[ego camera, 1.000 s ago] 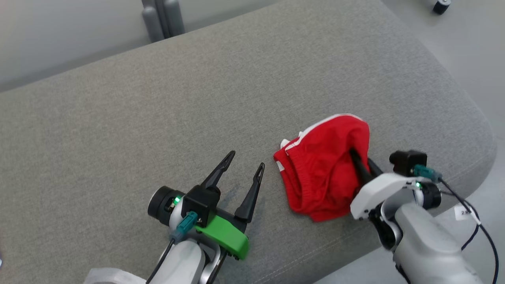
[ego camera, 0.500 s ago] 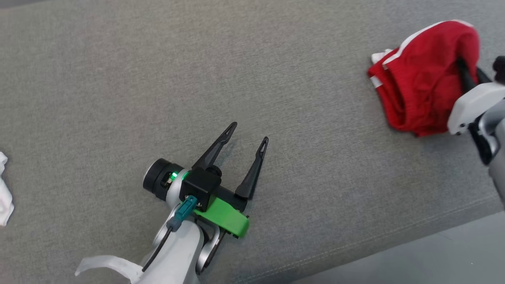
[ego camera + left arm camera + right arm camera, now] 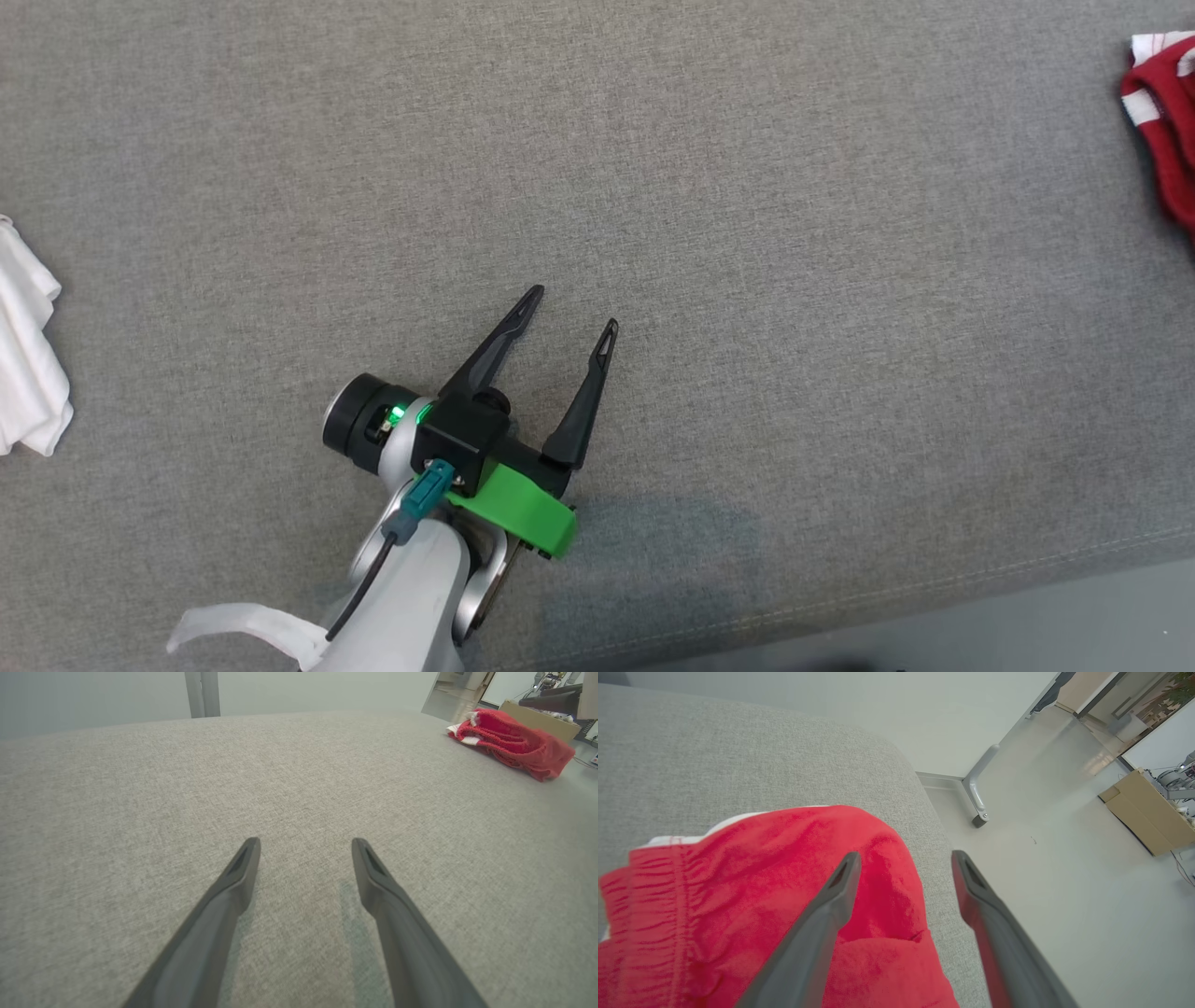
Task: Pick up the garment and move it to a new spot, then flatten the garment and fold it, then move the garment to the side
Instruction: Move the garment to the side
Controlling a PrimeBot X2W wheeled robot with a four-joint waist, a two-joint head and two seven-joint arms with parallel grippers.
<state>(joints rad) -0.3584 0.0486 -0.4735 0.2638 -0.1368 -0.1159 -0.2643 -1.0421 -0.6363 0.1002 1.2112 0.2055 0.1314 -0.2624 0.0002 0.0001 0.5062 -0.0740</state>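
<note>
My right jaws stand wide, gripping nothing, poised over the red shorts point(image 3: 738, 882), which lie folded near the corner of the grey cushion point(image 3: 691, 756). My left jaws are equally wide above bare fabric, well apart. I judge drawing back comes next: withdraw the right hand and leave the shorts at the side.

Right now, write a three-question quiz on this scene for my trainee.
1. True or false: the left tool is open, with nothing between its fingers.
2. Where does the red garment lie? A) in the left tool; B) on the grey cushion near its edge, at the right tool; C) on a chair.
3. Fill in: the cloth at the head view's left edge is ____.
Key: 1 true; 2 B; 3 white.
</note>
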